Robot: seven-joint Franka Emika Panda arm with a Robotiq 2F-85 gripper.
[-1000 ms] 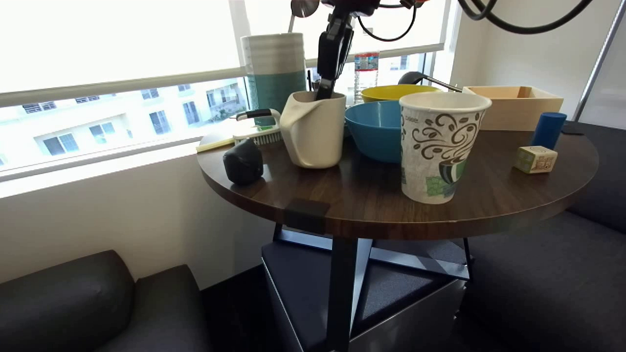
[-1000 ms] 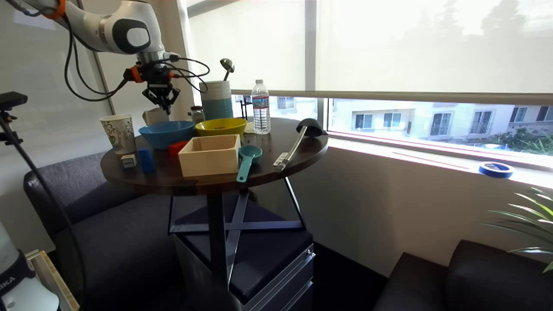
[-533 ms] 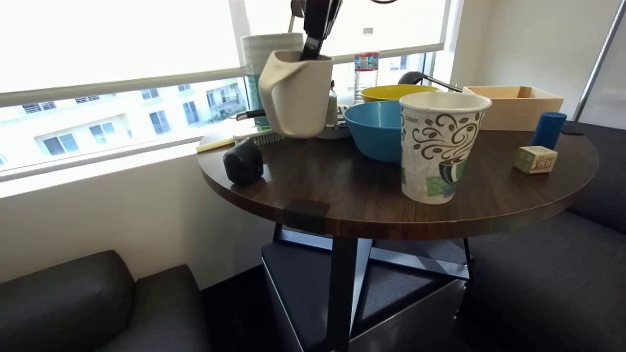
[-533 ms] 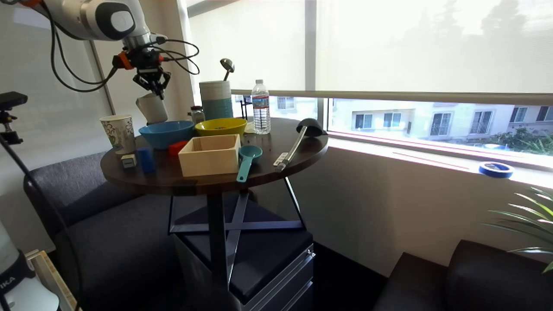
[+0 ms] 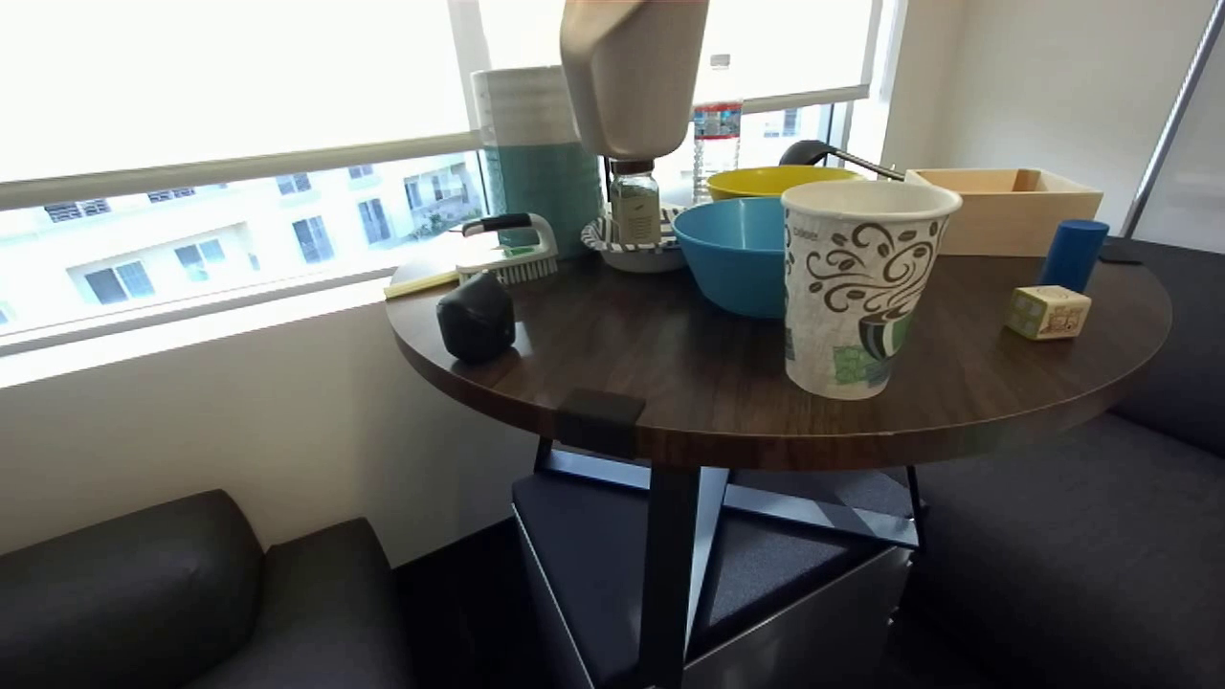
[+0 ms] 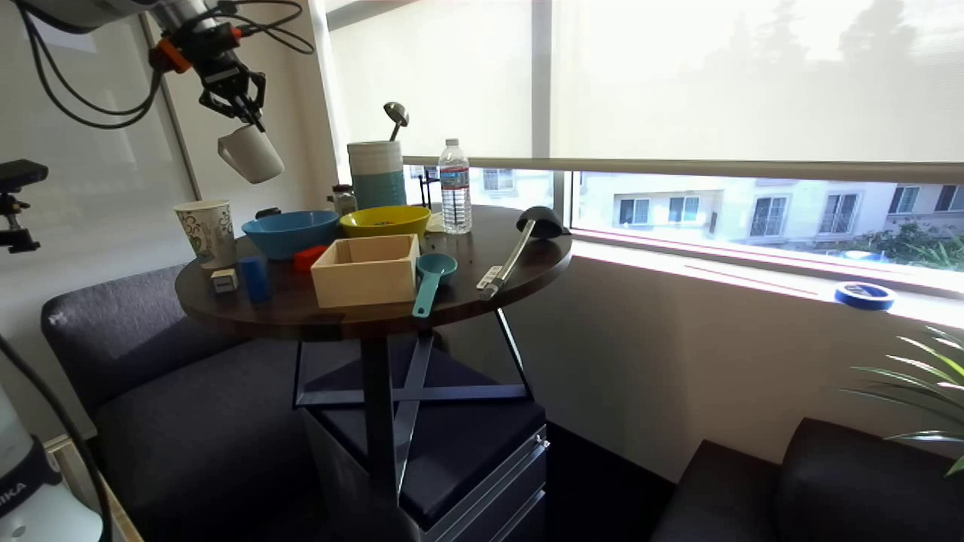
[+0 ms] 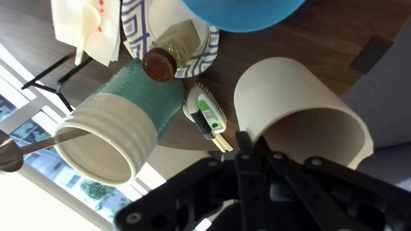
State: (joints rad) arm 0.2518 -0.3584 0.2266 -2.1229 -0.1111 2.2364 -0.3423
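Observation:
A cream pitcher (image 6: 254, 156) hangs tilted in the air above the table, with my gripper (image 6: 256, 124) shut on the wall at its rim. In the wrist view, one finger of the gripper (image 7: 253, 142) lies outside the pitcher (image 7: 273, 89) and the other goes inside its mouth. Only the lower part of the pitcher (image 5: 636, 91) shows at the top of an exterior view, where the gripper is out of frame. Below and near it stand a blue bowl (image 5: 735, 263), a patterned paper cup (image 5: 857, 297) and a brown-lidded jar (image 7: 175, 48) on a patterned plate (image 7: 136, 30).
On the round table (image 5: 670, 373) are a scrub brush (image 5: 512, 251), a black object (image 5: 476, 318), a yellow bowl (image 6: 385, 220), a wooden box (image 6: 367, 282) and a water bottle (image 6: 455, 192). A tall crock (image 7: 128, 112) with a ladle stands by the window.
The pitcher stood on the table a second ago. It has since risen with my gripper, out of the top of an exterior view, and tilted further. The other objects have stayed put.

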